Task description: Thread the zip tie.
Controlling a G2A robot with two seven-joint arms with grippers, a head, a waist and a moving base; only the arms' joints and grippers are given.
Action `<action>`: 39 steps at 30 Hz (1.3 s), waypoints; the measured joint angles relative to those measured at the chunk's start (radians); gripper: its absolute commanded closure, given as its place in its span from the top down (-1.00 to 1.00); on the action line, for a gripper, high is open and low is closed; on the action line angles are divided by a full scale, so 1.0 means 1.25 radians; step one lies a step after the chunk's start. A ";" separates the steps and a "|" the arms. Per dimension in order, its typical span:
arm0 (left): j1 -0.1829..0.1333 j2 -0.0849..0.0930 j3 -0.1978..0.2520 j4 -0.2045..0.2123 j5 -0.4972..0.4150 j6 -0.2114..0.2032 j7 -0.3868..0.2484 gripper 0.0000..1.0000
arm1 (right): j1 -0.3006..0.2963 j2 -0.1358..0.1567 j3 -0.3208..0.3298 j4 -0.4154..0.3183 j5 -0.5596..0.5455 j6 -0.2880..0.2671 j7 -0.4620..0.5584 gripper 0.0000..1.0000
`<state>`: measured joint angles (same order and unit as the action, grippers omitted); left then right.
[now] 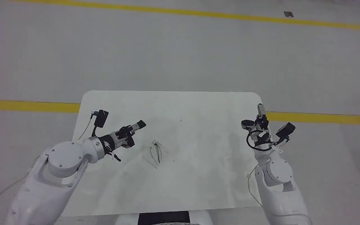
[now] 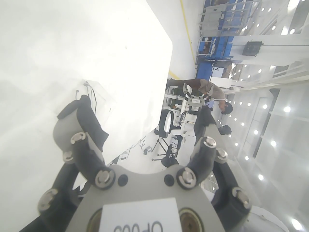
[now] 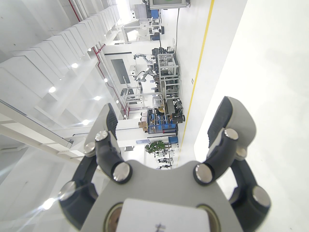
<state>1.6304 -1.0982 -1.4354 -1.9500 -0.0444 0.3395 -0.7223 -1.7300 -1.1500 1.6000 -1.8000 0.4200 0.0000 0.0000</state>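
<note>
Several thin black zip ties (image 1: 158, 152) lie in a small clear bag near the middle of the white table (image 1: 202, 112). My left gripper (image 1: 136, 125) hovers just left of the bag, open and holding nothing. In the left wrist view the zip ties (image 2: 93, 95) lie just beyond one fingertip (image 2: 80, 107), and the gripper (image 2: 142, 117) has its jaws spread wide. My right gripper (image 1: 255, 121) is at the table's right edge, far from the bag. It is open and holds nothing, as the right wrist view (image 3: 169, 119) also shows.
The table has rounded corners, with bare floor and a yellow line (image 1: 315, 117) beyond it. Bare tabletop lies between the bag and the right arm. The table's right edge (image 3: 217, 97) runs beside the right gripper.
</note>
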 measured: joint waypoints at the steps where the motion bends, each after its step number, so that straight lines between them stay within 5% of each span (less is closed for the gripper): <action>1: -0.003 0.001 0.004 -0.005 0.005 -0.004 -0.004 1.00 | 0.000 0.000 0.000 0.000 0.000 0.000 0.000 1.00; 4: -0.026 0.006 0.033 -0.038 0.073 -0.022 -0.043 1.00 | 0.000 0.000 0.000 0.000 0.000 0.000 0.000 1.00; 7: -0.052 0.009 0.069 -0.045 0.133 0.000 -0.075 1.00 | 0.000 0.000 0.000 0.000 0.000 0.000 0.000 1.00; 14: -0.113 0.009 0.165 0.006 0.291 0.000 -0.200 1.00 | 0.000 0.000 0.000 0.000 0.000 0.000 0.000 1.00; 25: -0.118 0.010 0.173 0.002 0.297 -0.003 -0.208 1.00 | 0.000 0.000 0.000 0.000 0.000 0.000 0.000 1.00; 32: -0.198 0.008 0.265 -0.007 0.481 0.001 -0.328 1.00 | 0.000 0.000 0.000 0.000 0.000 0.000 0.000 1.00; 39: -0.280 -0.026 0.337 0.008 0.638 0.000 -0.475 1.00 | 0.000 0.000 0.000 0.000 0.000 0.000 0.000 1.00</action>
<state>1.2808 -1.1311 -1.0140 -1.9401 0.7537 0.3400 -1.3160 -1.7300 -1.1500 1.6000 -1.8000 0.4200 0.0000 0.0000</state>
